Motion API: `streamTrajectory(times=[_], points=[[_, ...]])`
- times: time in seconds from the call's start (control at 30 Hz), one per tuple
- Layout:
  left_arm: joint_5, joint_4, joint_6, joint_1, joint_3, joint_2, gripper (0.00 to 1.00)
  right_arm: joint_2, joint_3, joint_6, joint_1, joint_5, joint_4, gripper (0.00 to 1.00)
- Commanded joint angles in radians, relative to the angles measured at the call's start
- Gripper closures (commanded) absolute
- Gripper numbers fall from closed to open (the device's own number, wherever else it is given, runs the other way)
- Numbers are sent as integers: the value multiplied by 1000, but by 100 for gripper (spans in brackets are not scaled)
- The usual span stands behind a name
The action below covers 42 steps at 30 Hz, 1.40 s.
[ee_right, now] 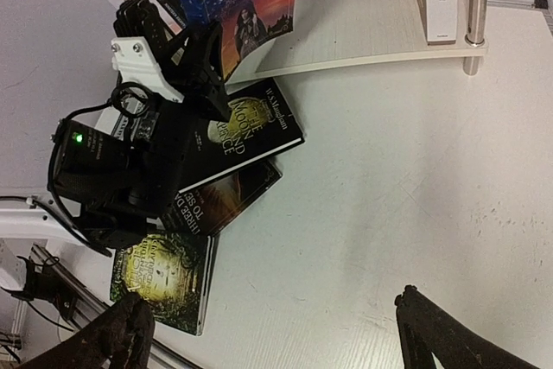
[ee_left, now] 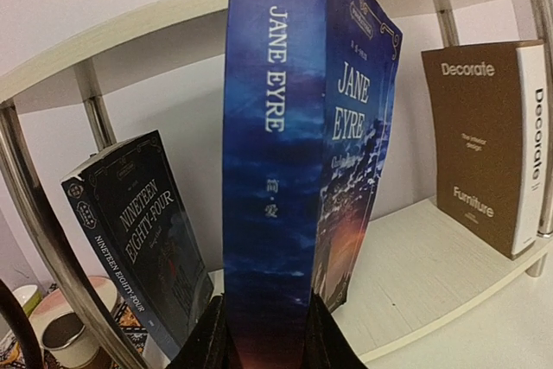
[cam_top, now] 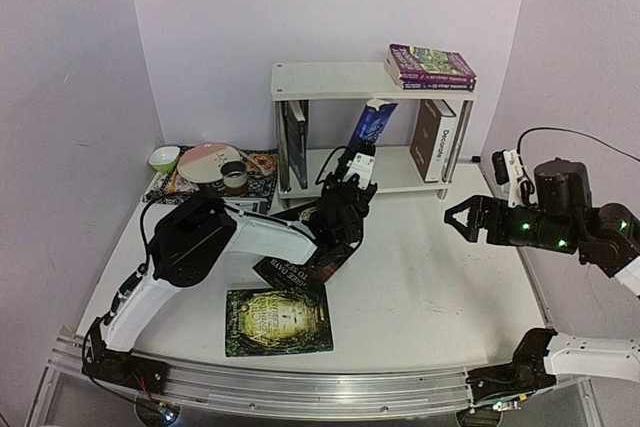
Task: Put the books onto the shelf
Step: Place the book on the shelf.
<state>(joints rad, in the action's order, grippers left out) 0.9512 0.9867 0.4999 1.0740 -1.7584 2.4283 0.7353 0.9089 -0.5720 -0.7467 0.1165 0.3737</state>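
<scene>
The left claw (ee_left: 263, 334) pinched the dark-blue "Jane Eyre" book (ee_left: 270, 170) by its lower edge, leaning at the shelf (ee_left: 415, 274); the right claw (cam_top: 452, 217) stood spread, empty.

shelf (ee_left: 415, 274): matt white boards | legs (ee_left: 39, 213): chrome | Jane Eyre book (ee_left: 268, 170): glossy cover

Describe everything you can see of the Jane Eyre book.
The Jane Eyre book is a glossy dark blue paperback fading to orange low down, with white title lettering on spine and front and Chinese characters on the spine. It stands on end, tilted in the overhead view, its bottom edge clamped by the left gripper at the lower tier of the shelf. Whether it touches the shelf is unclear.
</scene>
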Motion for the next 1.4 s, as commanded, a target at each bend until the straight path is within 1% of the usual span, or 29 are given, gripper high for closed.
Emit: streamTrajectory(times=[0.0,0.23,0.67,0.93,1.27,1.37], points=[[47,283,57,-36,-155,5,100,9,33,-1,-1,-3,-7,2],[76,297,54,-72,-190,60,100,21,41,-3,-1,-9,-7,2],[215,299,39,-112,-314,170,100,60,58,-8,-1,-28,-7,2],[238,299,28,-142,-364,221,100,62,56,-18,0,-37,-9,2],[227,297,39,-160,-453,283,100,67,56,-23,-1,-40,-12,2],[204,297,41,-160,-458,295,97,65,56,-24,0,-41,-13,2]])
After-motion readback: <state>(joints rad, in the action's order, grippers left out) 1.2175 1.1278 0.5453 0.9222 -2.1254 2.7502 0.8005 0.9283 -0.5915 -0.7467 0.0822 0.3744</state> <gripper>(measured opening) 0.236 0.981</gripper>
